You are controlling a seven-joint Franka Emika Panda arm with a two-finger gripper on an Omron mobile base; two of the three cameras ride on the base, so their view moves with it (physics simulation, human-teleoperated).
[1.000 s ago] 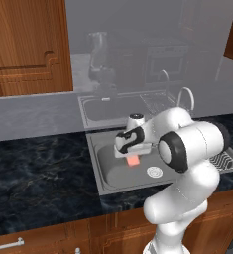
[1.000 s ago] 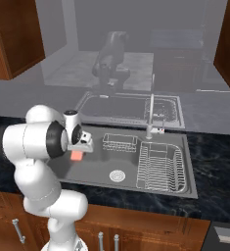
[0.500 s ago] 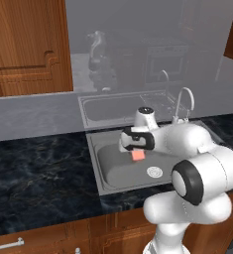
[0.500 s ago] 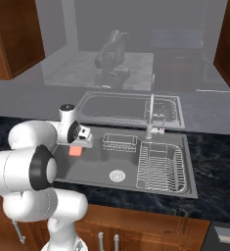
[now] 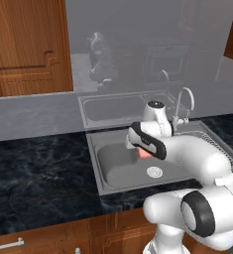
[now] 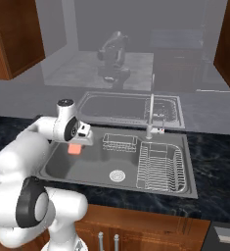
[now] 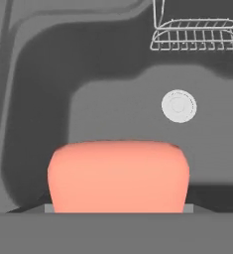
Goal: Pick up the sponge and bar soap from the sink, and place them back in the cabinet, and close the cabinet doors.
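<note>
Claw clamped on the soap, held clear above the sink basin near its left wall, presumably lifted for carrying up to the cabinet; sponge not located.

Sink set in worktop, faucet behind basin. Bar soap in the hand, above basin's left part, off the floor. Drain mid-floor, wire rack at back wall, dish drainer at right.
</note>
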